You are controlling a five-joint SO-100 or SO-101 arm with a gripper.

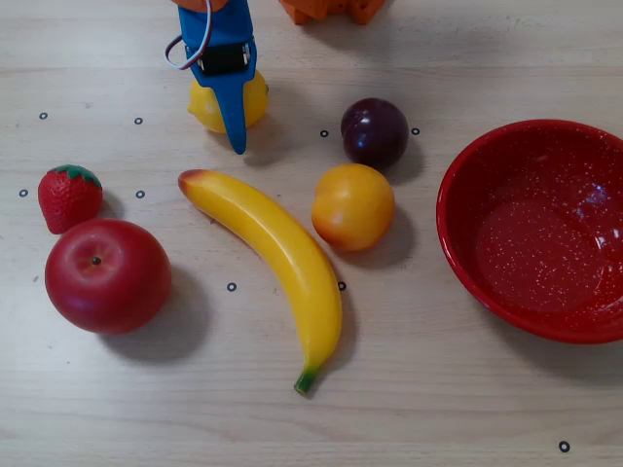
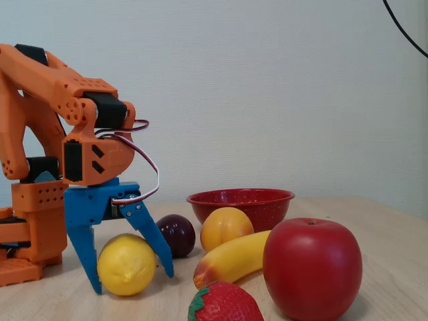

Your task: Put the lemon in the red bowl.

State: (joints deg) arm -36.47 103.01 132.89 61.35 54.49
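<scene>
lemon (image 2: 126, 265): on the surface at the arm's base, at the top left of the overhead view, with the blue tool (image 2: 130, 282) straddling it, one finger at each flank in the fixed view, closed in on it but with no lift visible; the task reads as early, with the carry and the drop both left. red bowl (image 1: 541, 226): empty, well apart at the right edge of the overhead view, beyond the plum (image 1: 374, 131) and the orange-yellow fruit (image 1: 352, 205). lemon's long axis appears roughly left-right in the overhead view; the nub end cannot be told, the tool covering much of it.
</scene>
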